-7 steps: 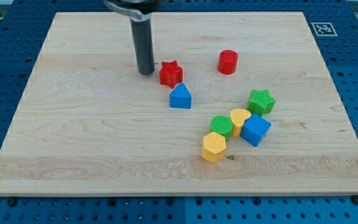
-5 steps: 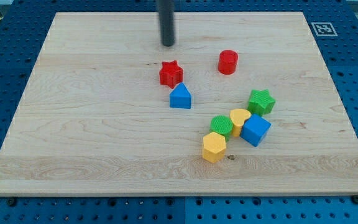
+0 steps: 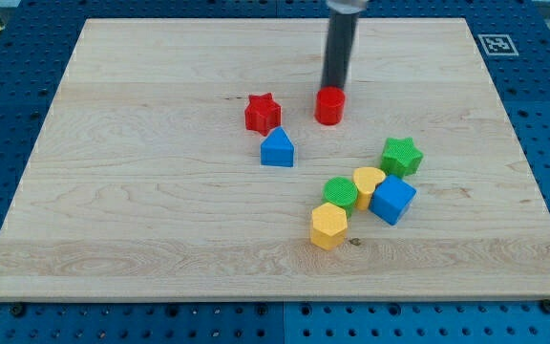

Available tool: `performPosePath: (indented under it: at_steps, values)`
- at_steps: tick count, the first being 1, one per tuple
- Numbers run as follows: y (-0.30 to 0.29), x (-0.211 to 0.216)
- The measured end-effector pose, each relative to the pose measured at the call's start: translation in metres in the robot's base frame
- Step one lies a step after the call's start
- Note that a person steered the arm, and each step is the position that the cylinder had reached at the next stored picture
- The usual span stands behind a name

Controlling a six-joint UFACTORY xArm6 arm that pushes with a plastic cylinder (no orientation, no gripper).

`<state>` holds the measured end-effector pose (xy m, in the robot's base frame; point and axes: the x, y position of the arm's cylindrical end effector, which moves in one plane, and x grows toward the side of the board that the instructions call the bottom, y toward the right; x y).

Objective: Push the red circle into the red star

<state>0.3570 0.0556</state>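
Observation:
The red circle (image 3: pixel 329 106) is a short red cylinder on the wooden board, above the board's middle. The red star (image 3: pixel 263 113) lies to its left with a gap of about a block's width between them. My tip (image 3: pixel 332 89) comes down from the view's top and touches the red circle's upper edge. The rod hides a strip of the board behind it.
A blue triangle (image 3: pixel 277 148) sits just below the red star. At the lower right is a cluster: green star (image 3: pixel 401 156), yellow heart (image 3: pixel 368 182), green circle (image 3: pixel 340 194), blue cube (image 3: pixel 392 200), yellow hexagon (image 3: pixel 329 225). The board (image 3: pixel 141 220) rests on a blue perforated table.
My tip went from left of the red star up and across to the right, onto the red circle. The red circle has shifted left and slightly down, closer to the red star.

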Motion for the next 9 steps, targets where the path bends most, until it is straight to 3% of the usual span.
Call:
performPosePath:
  at_steps: [1, 2, 3, 4, 6, 8, 9]
  values:
    - [-0.018, 0.002]
    - [0.015, -0.009]
    - [0.038, 0.026]
    - [0.022, 0.045]
    - [-0.035, 0.044]
    - [-0.001, 0.020]
    - [0.051, 0.021]
